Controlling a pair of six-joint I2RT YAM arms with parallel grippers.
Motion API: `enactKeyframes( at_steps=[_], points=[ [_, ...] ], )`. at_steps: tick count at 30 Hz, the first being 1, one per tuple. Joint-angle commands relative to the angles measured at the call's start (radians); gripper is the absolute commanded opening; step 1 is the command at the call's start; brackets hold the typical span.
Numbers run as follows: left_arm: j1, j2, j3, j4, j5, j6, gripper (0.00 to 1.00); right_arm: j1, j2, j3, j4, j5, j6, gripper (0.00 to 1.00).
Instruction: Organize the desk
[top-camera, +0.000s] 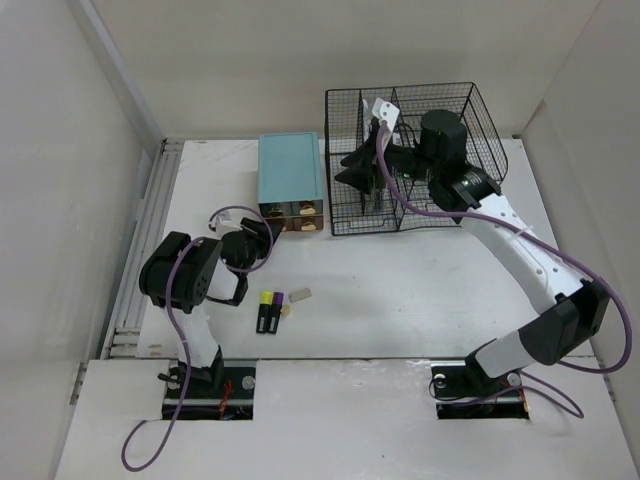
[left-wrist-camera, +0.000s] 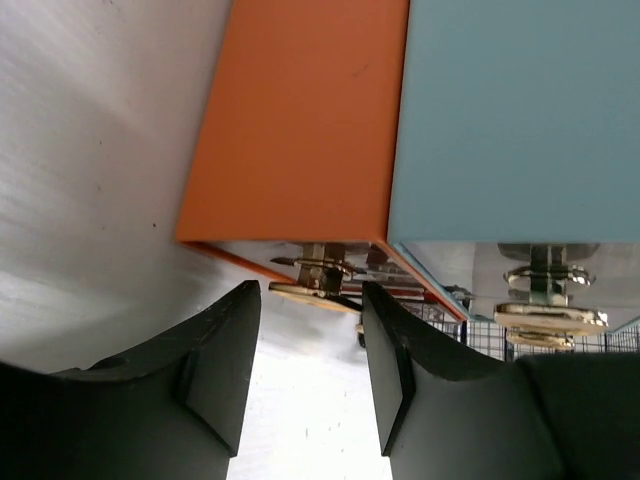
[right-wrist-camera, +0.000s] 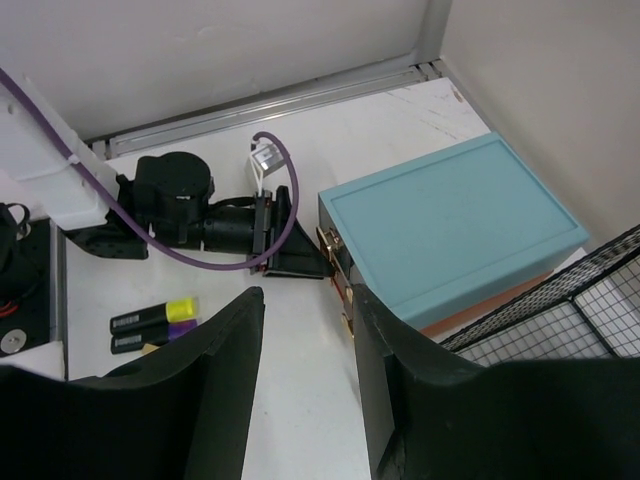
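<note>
The white desk holds a teal-topped drawer box with orange sides and gold ring handles. My left gripper is open at the box's front. In the left wrist view a gold handle sits just beyond its fingertips, not clamped. My right gripper is open and empty, held above the left part of the black wire mesh rack. In the right wrist view it looks down on the box and the left gripper.
Two black highlighters, yellow-capped and purple-capped, lie side by side in front of the left arm, also in the right wrist view. A small pale eraser lies beside them. A grey rail runs along the left edge. Walls enclose the desk.
</note>
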Motion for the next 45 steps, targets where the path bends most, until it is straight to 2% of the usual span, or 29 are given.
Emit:
enactKeyframes(
  at_steps=[1, 7, 8, 9, 10, 12, 14, 22, 26, 27, 28, 29, 30, 32, 33, 34, 36, 39, 41, 42, 43, 44, 45],
  points=[
    [0.008, 0.016, 0.035, 0.099, -0.045, -0.010, 0.41, -0.004, -0.002, -0.008, 0.053, -0.033, 0.017, 0.46],
    [0.017, 0.059, 0.044, 0.124, -0.064, -0.010, 0.40, -0.004, -0.002, -0.008, 0.062, -0.033, 0.017, 0.46],
    [0.017, 0.059, 0.044, 0.124, -0.064, -0.019, 0.36, -0.004, -0.002, -0.008, 0.062, -0.033, 0.017, 0.46],
    [0.017, 0.070, 0.044, 0.133, -0.064, -0.019, 0.23, -0.004, -0.002, -0.008, 0.062, -0.033, 0.017, 0.46],
    [0.017, 0.070, 0.044, 0.133, -0.064, -0.019, 0.17, -0.004, -0.002, -0.017, 0.062, -0.033, 0.017, 0.46],
    [0.017, 0.070, 0.033, 0.156, -0.053, -0.019, 0.07, -0.004, -0.002, -0.017, 0.062, -0.033, 0.017, 0.46],
    [0.017, 0.070, -0.015, 0.196, -0.044, -0.019, 0.01, -0.004, -0.002, -0.017, 0.062, -0.033, 0.017, 0.46],
    [-0.003, -0.018, -0.295, 0.433, -0.006, -0.047, 0.00, 0.006, 0.007, -0.028, 0.062, -0.033, -0.028, 0.47],
    [-0.012, -0.094, -0.398, 0.434, 0.004, -0.056, 0.00, 0.016, 0.026, -0.028, 0.062, -0.033, -0.037, 0.51],
    [-0.024, -0.094, -0.408, 0.434, 0.004, -0.056, 0.02, 0.025, 0.026, -0.028, 0.062, -0.033, -0.046, 0.53],
    [-0.024, -0.108, -0.421, 0.424, 0.004, -0.056, 0.09, 0.025, 0.026, -0.028, 0.053, -0.033, -0.046, 0.57],
    [-0.024, -0.108, -0.421, 0.424, 0.017, -0.056, 0.18, 0.035, 0.038, -0.028, 0.035, -0.033, -0.078, 0.64],
    [-0.024, -0.119, -0.421, 0.424, 0.017, -0.056, 0.45, 0.035, 0.049, -0.014, 0.019, -0.033, -0.097, 0.72],
    [-0.024, -0.131, -0.421, 0.414, 0.018, -0.044, 0.64, 0.054, 0.059, 0.004, -0.036, -0.033, -0.165, 1.00],
    [-0.024, -0.154, -0.421, 0.395, 0.027, -0.044, 0.70, 0.054, 0.059, 0.004, -0.048, -0.018, -0.186, 1.00],
    [-0.024, -0.172, -0.421, 0.385, 0.027, -0.030, 0.75, 0.063, 0.059, 0.004, -0.059, -0.009, -0.216, 1.00],
    [-0.024, -0.223, -0.421, 0.359, 0.037, -0.013, 0.77, 0.075, 0.059, 0.004, -0.089, 0.014, -0.294, 1.00],
    [-0.024, -0.399, -0.430, 0.248, 0.056, 0.027, 0.77, 0.094, 0.059, 0.004, -0.137, 0.072, -0.393, 1.00],
    [-0.024, -0.629, -0.387, -0.013, 0.056, 0.077, 0.72, 0.094, 0.069, -0.005, -0.137, 0.091, -0.404, 1.00],
    [-0.037, -0.810, -0.366, -0.242, 0.021, 0.129, 0.62, 0.094, 0.069, -0.005, -0.137, 0.100, -0.416, 0.98],
    [-0.049, -0.812, -0.340, -0.351, 0.021, 0.130, 0.54, 0.104, 0.069, -0.005, -0.137, 0.109, -0.416, 0.93],
    [-0.060, -0.999, -0.317, -0.443, -0.014, 0.181, 0.42, 0.105, 0.078, -0.005, -0.137, 0.118, -0.428, 0.86],
    [-0.072, -1.089, -0.272, -0.530, -0.031, 0.205, 0.26, 0.118, 0.078, -0.005, -0.146, 0.118, -0.437, 0.75]
  ],
)
